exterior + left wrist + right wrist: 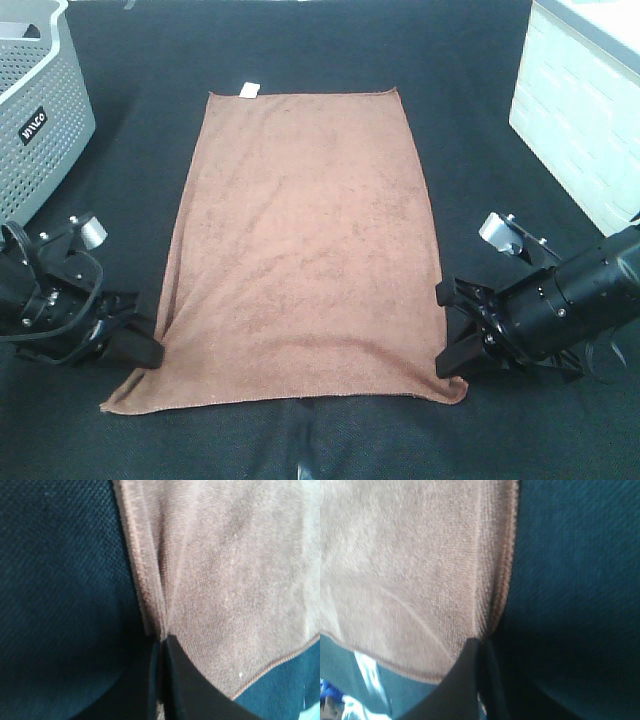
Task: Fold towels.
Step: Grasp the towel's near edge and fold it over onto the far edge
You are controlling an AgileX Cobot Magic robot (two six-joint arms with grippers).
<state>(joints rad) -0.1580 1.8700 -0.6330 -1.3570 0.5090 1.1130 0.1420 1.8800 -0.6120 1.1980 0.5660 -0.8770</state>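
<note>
A reddish-brown towel (pixel 300 250) lies flat and spread out on the black table, its long side running away from me, with a small white tag (pixel 249 90) at its far left corner. My left gripper (pixel 152 345) is shut on the towel's left edge near the near corner; the left wrist view shows the jaws pinching a fold of cloth (pixel 161 630). My right gripper (pixel 450 350) is shut on the towel's right edge near the near corner; the right wrist view shows the hem (pixel 497 605) pinched between the jaws.
A grey perforated basket (pixel 35 110) stands at the far left. A white box (pixel 585 120) stands at the far right. The black table (pixel 470 130) surrounds the towel.
</note>
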